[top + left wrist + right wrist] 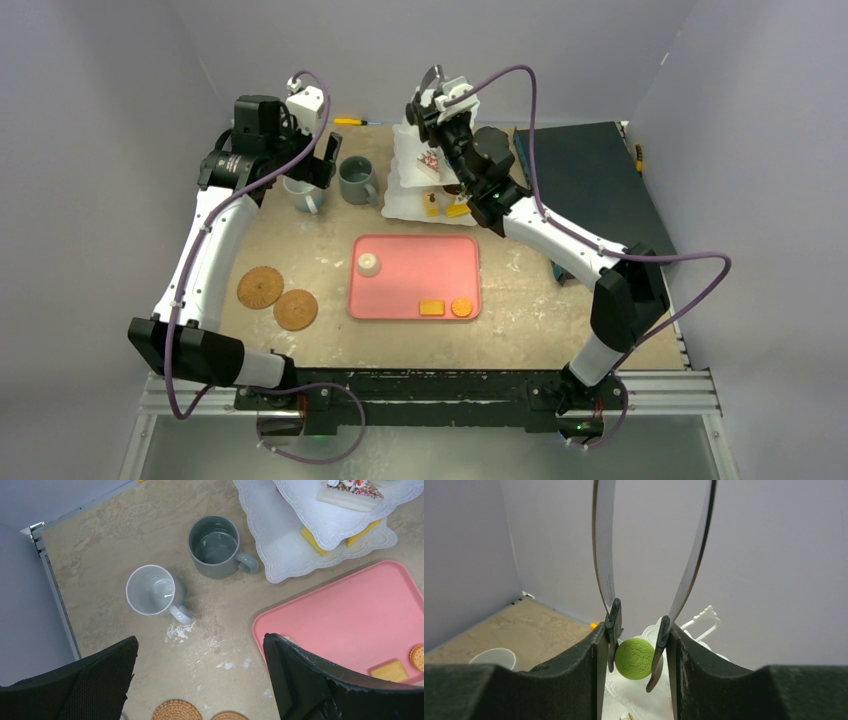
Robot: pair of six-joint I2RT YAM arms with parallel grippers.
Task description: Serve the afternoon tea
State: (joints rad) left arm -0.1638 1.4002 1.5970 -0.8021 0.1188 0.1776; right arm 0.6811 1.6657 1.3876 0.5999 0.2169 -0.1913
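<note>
My right gripper [636, 645] is shut on the tongs [604, 555], metal arms with black tips. The tips pinch a green round cookie [634, 658], held above the white three-tier stand [634, 695] at the table's back [420, 165]. The stand carries a sprinkled pastry [350, 490] and yellow pieces [312, 540]. My left gripper [200, 652] is open and empty, high above the table near the white mug [150, 590] and grey mug [215, 547]. Two cork coasters [260, 287] [295, 309] lie front left.
The pink tray [415, 277] in the middle holds a small white pastry [369, 264], a square biscuit [432, 308] and a round orange cookie [461, 308]. A dark mat [590, 170] lies back right. Grey walls enclose the table.
</note>
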